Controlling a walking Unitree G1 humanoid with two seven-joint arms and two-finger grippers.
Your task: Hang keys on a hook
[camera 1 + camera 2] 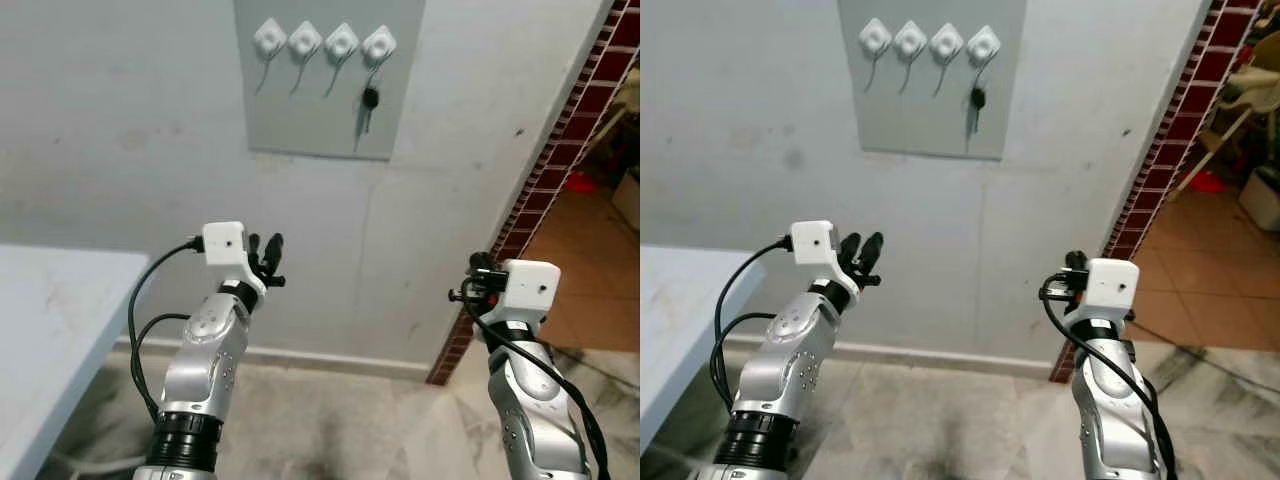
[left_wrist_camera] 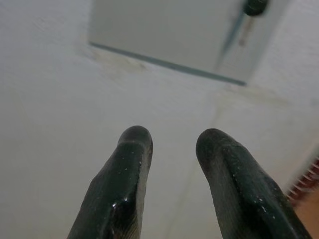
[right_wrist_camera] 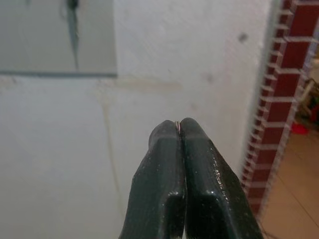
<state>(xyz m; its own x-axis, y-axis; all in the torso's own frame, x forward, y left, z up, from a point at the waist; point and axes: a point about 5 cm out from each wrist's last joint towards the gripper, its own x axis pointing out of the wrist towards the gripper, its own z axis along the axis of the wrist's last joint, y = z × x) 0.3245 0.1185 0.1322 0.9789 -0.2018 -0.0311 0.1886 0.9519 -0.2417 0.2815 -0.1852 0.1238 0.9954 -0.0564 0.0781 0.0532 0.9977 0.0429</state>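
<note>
The keys (image 1: 369, 101) hang from the rightmost hook (image 1: 378, 45) on the grey wall panel (image 1: 320, 120), well above the left claw (image 1: 270, 250), fingers apart, and the right claw (image 3: 178, 130), pressed together.

A grey panel (image 1: 325, 100) was fixed flat on the pale wall (image 1: 130, 130). Four white hooks (image 1: 322, 41) sat in a row along its top. A key (image 1: 369, 100) with a black head hung from the rightmost hook (image 1: 378, 45), its blade pointing down against the panel; the other three hooks carried nothing. At the lower left stood a pale table (image 1: 50, 330), and tiled floor (image 1: 330, 420) ran along the foot of the wall.
</note>
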